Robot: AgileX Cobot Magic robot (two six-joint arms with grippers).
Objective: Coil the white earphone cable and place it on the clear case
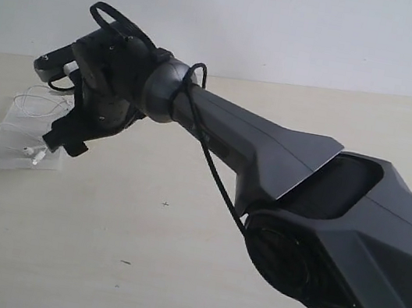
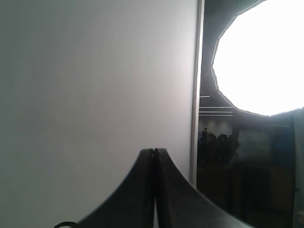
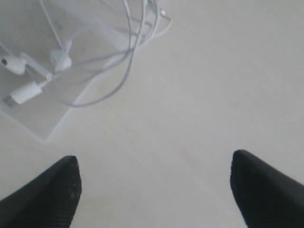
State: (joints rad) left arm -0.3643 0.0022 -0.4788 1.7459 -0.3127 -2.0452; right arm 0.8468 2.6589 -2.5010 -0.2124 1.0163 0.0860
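The clear case lies flat on the pale table at the far left. The white earphone cable rests on it in loose loops, its earbuds near the case's front. My right gripper has reached across and hovers just right of the case, open, with nothing between its fingers. In the right wrist view, the cable loops over the case and partly past its edge onto the table, and the right gripper is apart from both. My left gripper is shut on nothing and faces a wall.
The right arm stretches from the lower right across the beige table. A white wall stands behind the table. A bright round lamp shows in the left wrist view.
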